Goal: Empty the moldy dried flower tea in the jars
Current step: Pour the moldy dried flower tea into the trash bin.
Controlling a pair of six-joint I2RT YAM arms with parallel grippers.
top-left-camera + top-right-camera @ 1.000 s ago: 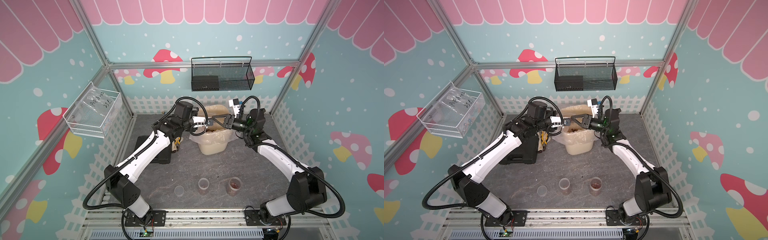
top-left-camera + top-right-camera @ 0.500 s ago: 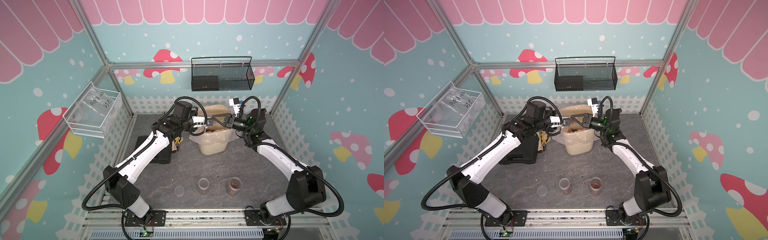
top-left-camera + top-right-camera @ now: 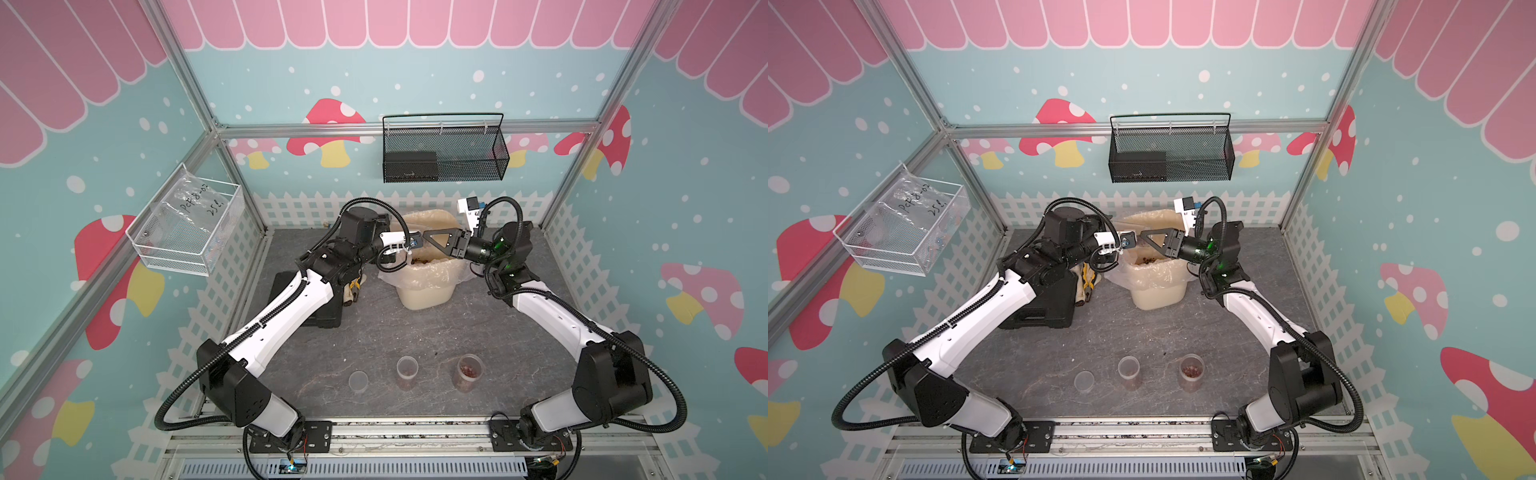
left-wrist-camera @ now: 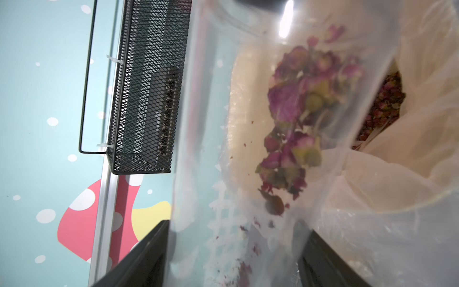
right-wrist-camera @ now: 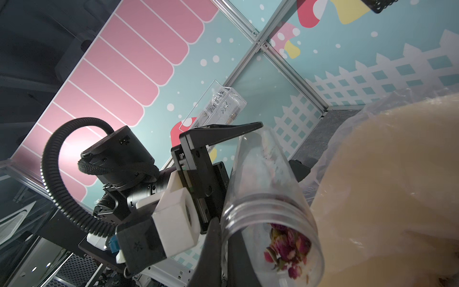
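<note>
A clear jar (image 5: 263,193) lies tilted over the cream bin (image 3: 424,295), its open mouth lowest. My right gripper (image 5: 223,228) is shut on the jar's rim, one finger inside the mouth and one outside. The moldy dried flower tea (image 5: 288,246), pink-purple buds, has slid down to the mouth. In the left wrist view the tea (image 4: 298,111) shows through the jar wall. My left gripper (image 4: 236,261) is open, its fingers spread on either side of the jar's base end, and a gap shows along the upper finger. More tea (image 4: 387,99) lies in the bin's bag.
Two open jars with tea (image 3: 407,372) (image 3: 469,372) and a smaller clear round piece (image 3: 358,381) stand near the table's front edge. A black case (image 3: 307,299) lies left of the bin. A black mesh basket (image 3: 442,153) and a clear wall tray (image 3: 187,232) hang on the walls.
Both arms stay in nearly the same place over the bin, with the grippers meeting above it. The top views show no other movement.
</note>
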